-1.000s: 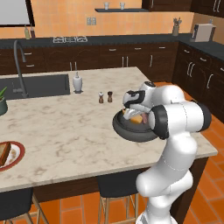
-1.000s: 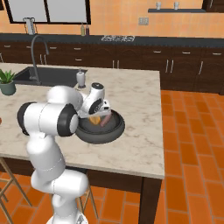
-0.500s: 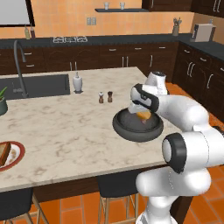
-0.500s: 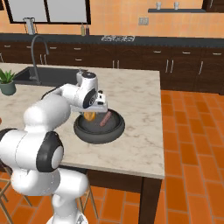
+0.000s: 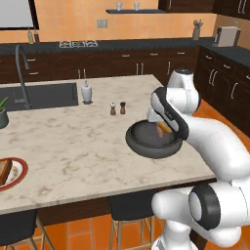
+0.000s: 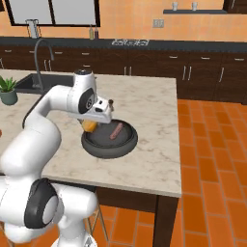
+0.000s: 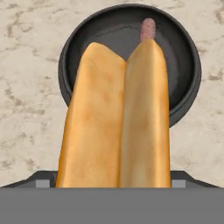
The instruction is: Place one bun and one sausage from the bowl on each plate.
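Note:
The wide dark bowl [image 5: 141, 146] [image 6: 108, 150] [image 7: 74, 48] sits near the island's right front. My gripper [image 6: 95, 120] [image 7: 114, 181] hangs just above its near side, shut on a golden split bun [image 7: 118, 118] [image 6: 89, 125] [image 5: 166, 128] that stands between the fingers, clear of the bowl. One pink sausage [image 7: 148, 29] [image 6: 116, 130] [image 5: 160, 131] lies inside the bowl beyond the bun. At the island's far left front edge lies a red-rimmed plate [image 5: 19, 177] with a brown piece of food on it.
Salt and pepper shakers [image 5: 117, 108] stand behind the bowl, a soap dispenser [image 5: 86, 92] beside the sink [image 5: 39, 95], and a potted plant [image 6: 8, 90] at the left. Bar stools [image 5: 129, 210] sit under the front edge.
The arm's elbow has swung out from in front of the bowl to the side. The hand has stayed over the bowl with the bun in it.

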You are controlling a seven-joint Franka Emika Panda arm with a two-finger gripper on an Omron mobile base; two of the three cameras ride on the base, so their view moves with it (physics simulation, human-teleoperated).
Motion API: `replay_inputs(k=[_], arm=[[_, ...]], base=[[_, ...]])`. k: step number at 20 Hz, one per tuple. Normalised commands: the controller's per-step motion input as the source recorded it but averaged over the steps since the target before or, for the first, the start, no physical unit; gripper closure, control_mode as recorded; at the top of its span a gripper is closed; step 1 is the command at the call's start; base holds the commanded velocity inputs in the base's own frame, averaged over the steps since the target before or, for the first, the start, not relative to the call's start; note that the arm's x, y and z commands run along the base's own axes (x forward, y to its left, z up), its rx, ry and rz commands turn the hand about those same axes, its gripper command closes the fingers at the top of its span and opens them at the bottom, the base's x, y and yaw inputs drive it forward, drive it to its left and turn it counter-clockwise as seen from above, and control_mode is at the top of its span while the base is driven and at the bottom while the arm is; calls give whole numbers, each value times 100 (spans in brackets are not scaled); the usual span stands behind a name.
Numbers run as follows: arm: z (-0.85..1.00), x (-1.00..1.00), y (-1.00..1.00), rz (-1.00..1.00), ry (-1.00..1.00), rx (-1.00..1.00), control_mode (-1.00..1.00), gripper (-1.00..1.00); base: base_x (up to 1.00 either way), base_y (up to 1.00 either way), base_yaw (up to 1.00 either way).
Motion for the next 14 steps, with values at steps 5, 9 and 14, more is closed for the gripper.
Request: replay_inputs(k=[5, 9, 14], arm=[[29, -88, 10, 1, 0, 0, -100, 100], [39, -75, 9, 5, 0, 0, -100, 100], [36, -31, 14, 2, 0, 0, -100, 100]], base=[[0, 0, 0], [0, 0, 0], [0, 0, 0]])
